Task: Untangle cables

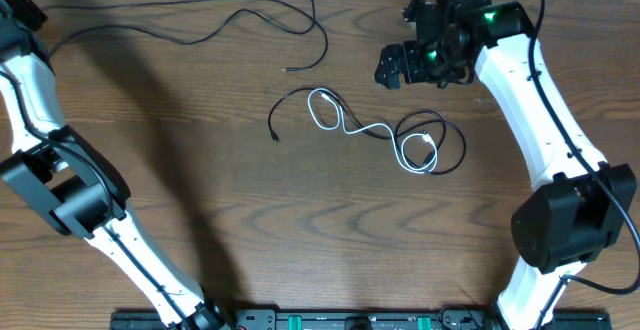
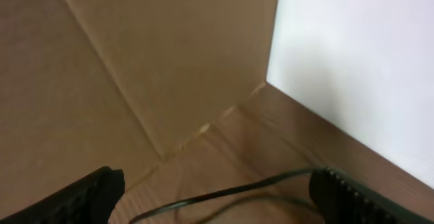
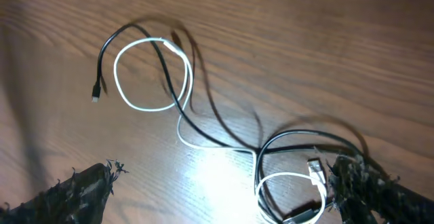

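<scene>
left gripper [image 2: 217,193] spread wide — long black cable [image 2: 237,188] between | right gripper [image 3: 222,183] spread wide — over white cable [image 3: 146,108] tangle

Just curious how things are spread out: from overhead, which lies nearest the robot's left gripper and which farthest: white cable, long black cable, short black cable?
1. long black cable: top left, reaching the left gripper.
2. short black cable: centre, its plug end leftmost of the tangled pair.
3. white cable: centre, tangled with it, slightly further right.
</scene>
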`<state>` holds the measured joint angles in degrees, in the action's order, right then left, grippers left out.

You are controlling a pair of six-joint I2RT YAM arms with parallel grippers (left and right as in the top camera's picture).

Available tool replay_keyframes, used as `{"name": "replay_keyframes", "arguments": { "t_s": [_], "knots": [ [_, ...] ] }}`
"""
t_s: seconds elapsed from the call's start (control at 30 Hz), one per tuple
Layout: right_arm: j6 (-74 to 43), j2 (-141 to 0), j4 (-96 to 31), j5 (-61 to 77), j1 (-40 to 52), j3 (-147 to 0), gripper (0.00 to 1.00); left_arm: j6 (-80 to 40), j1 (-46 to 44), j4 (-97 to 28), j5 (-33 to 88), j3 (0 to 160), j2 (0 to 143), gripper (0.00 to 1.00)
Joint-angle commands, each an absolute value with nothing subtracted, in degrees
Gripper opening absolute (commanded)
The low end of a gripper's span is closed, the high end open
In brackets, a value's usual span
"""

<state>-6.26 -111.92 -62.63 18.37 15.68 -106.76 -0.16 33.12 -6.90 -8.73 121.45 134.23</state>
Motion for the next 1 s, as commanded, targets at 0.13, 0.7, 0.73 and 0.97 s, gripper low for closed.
{"name": "replay_keyframes", "arguments": {
  "t_s": [0.13,0.7,0.73,0.97],
  "knots": [
    [-5.48,-110.8,-63.29,18.81,16.6,-107.13,0.99,-6.76,33.39,-19.35,-8.95,122.69,131.7,0.93],
    [-5.06,-110.8,-63.35,18.79,16.6,-107.09,0.99,-6.04,39.7,-21.47,-11.57,121.78,143.57,0.83],
    [-5.06,-110.8,-63.51,18.79,16.62,-107.09,0.99,-6.04,39.83,-20.47,-11.49,121.78,144.05,0.83],
    [-5.1,-110.8,-63.99,18.79,16.6,-107.09,0.99,-6.04,40.93,-6.7,-1.96,121.78,147.63,0.71]
  ]
}}
